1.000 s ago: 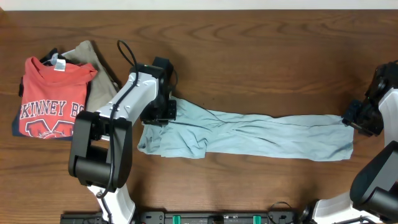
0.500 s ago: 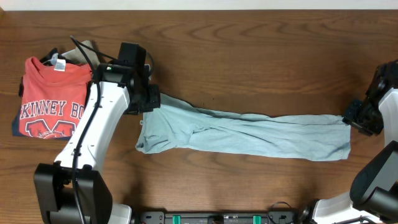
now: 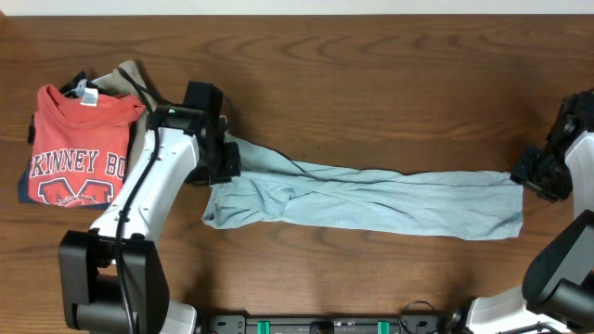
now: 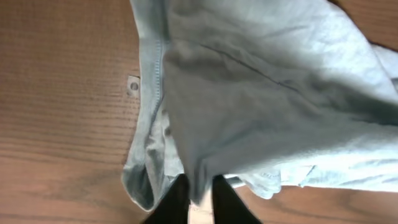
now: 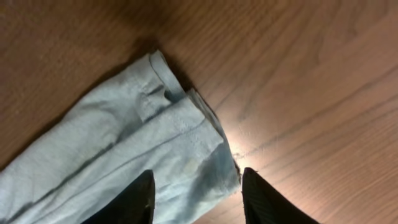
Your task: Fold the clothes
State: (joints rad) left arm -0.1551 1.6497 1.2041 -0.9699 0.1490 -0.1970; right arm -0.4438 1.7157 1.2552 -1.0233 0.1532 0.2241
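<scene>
The clothes (image 3: pixel 390 199), one pale blue-grey garment, lie stretched in a long band across the table from left to right. My left gripper (image 3: pixel 225 160) is at the band's upper left corner. In the left wrist view its two dark fingers (image 4: pixel 174 202) stand close together with a fold of the clothes (image 4: pixel 249 93) pinched between them. My right gripper (image 3: pixel 534 176) is at the band's right end. In the right wrist view it (image 5: pixel 198 186) stands open, its fingers wide apart astride the layered end of the clothes (image 5: pixel 124 143), which lies flat on the wood.
A red T-shirt with white lettering (image 3: pixel 79 139) lies folded at the far left on an olive-tan garment (image 3: pixel 130 79), just left of my left arm. Bare wood table (image 3: pixel 371 74) lies behind and in front of the band.
My left arm swung out to the left, drawing the garment's left end flatter, then came back slightly right and down. The right arm has stayed where it was.
</scene>
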